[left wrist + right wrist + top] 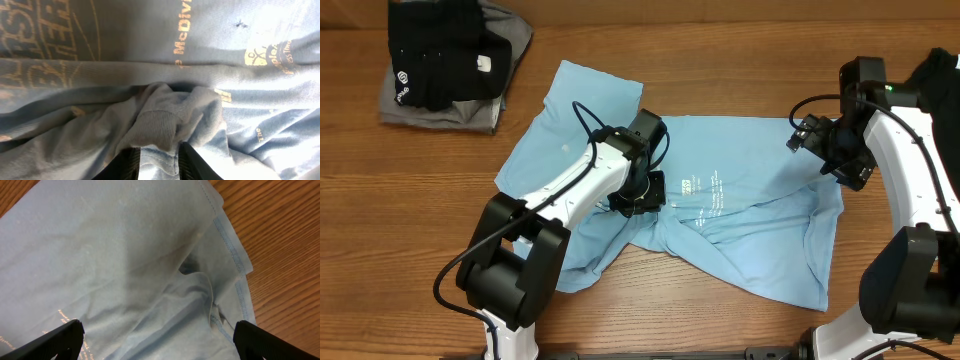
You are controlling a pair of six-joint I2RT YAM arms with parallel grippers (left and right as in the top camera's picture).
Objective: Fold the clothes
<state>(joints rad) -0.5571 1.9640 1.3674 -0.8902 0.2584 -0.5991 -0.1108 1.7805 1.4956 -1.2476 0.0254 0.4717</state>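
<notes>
The light blue T-shirt [760, 215] lies crumpled across the middle of the wooden table, white lettering facing up. My left gripper [641, 193] is down on its bunched middle. In the left wrist view a hemmed fold of the T-shirt [159, 127] fills the gap between the two black fingers [196, 166], but the left gripper [160, 157] is still part open around that fold. My right gripper [817, 148] hovers over the shirt's right side. In the right wrist view it [157, 330] stands wide open above the stitched hem [231, 247], with nothing held.
A stack of black and grey clothes [445, 60] sits at the back left corner. Another black garment [945, 85] shows at the right edge behind the right arm. Bare wood [740, 60] lies along the back and the front left.
</notes>
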